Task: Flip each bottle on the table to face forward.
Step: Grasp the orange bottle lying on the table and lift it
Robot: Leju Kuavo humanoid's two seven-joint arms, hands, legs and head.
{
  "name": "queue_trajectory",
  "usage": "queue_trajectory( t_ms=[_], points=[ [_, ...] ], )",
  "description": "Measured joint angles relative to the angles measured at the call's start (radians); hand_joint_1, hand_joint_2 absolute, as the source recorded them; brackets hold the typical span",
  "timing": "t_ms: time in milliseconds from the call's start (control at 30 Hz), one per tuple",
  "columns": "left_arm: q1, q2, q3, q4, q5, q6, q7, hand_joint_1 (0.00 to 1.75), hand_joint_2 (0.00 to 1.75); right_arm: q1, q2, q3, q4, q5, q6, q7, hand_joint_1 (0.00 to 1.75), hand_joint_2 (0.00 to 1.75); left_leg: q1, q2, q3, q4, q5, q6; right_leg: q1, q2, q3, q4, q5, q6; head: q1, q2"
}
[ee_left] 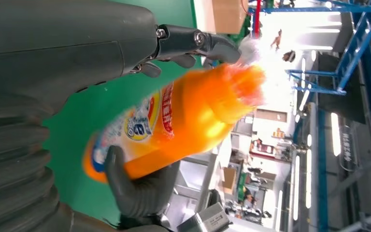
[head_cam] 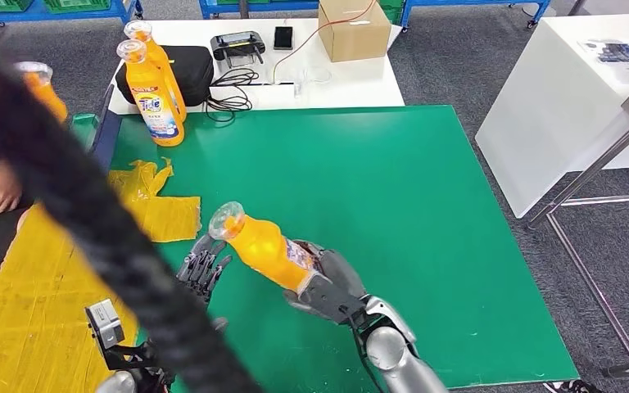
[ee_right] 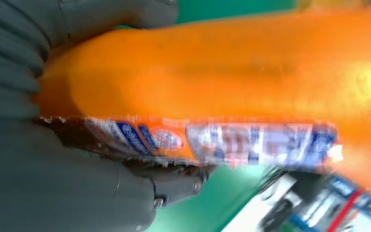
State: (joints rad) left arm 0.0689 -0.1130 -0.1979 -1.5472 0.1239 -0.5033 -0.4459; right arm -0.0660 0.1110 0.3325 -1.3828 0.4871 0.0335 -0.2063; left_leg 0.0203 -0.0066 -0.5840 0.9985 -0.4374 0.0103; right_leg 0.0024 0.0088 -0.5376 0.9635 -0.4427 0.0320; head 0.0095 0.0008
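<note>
- Green mat (head_cam: 393,205); two upright bottles (head_cam: 154,97) at back, "Tide" label.
- R hand (head_cam: 328,288) grips tilted orange bottle (head_cam: 266,250); label blurred.
- L hand (head_cam: 205,266) spread beside it.

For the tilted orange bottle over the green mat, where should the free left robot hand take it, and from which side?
Probably the upper body just below the neck of the orange bottle, approached from the robot's left: the right robot hand already wraps the base, and the cap end tilts toward the open left robot hand.
</note>
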Motion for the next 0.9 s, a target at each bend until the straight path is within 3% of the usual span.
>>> queue_trajectory(
  t_ms=[500, 800, 833, 900],
  points=[
    [0.015, -0.010, -0.020, -0.039, 0.005, 0.020, 0.002, 0.00, 1.75, 0.008, 0.071, 0.202, -0.037, 0.055, -0.017, 0.014, 1.75, 1.75, 0.000, 0.000, -0.001, 0.000, 0.000, 0.000, -0.001, 0.000, -0.001, 0.000, 0.000, 0.000, 0.000, 0.000],
    [0.014, -0.012, -0.018, -0.038, 0.002, 0.039, 0.008, 0.00, 1.75, -0.013, 0.078, 0.295, -0.028, 0.060, -0.008, 0.013, 1.75, 1.75, 0.000, 0.000, -0.002, 0.000, 0.000, 0.000, -0.001, 0.000, -0.001, 0.000, 0.000, 0.000, 0.000, 0.000],
    [0.013, -0.012, -0.016, -0.038, 0.001, 0.047, 0.009, 0.08, 1.75, -0.022, 0.077, 0.312, -0.022, 0.062, -0.006, 0.012, 1.75, 1.75, -0.001, 0.000, -0.002, 0.000, 0.000, 0.000, -0.001, 0.000, -0.002, 0.000, 0.000, 0.000, 0.000, 0.000],
    [0.013, -0.012, -0.010, -0.037, -0.001, 0.064, 0.013, 0.95, 1.75, -0.044, 0.074, 0.346, -0.001, 0.067, -0.006, 0.008, 1.75, 1.75, -0.001, 0.000, -0.002, 0.000, 0.000, 0.000, -0.001, 0.000, -0.002, 0.000, 0.000, 0.000, 0.000, 0.000]
  ],
)
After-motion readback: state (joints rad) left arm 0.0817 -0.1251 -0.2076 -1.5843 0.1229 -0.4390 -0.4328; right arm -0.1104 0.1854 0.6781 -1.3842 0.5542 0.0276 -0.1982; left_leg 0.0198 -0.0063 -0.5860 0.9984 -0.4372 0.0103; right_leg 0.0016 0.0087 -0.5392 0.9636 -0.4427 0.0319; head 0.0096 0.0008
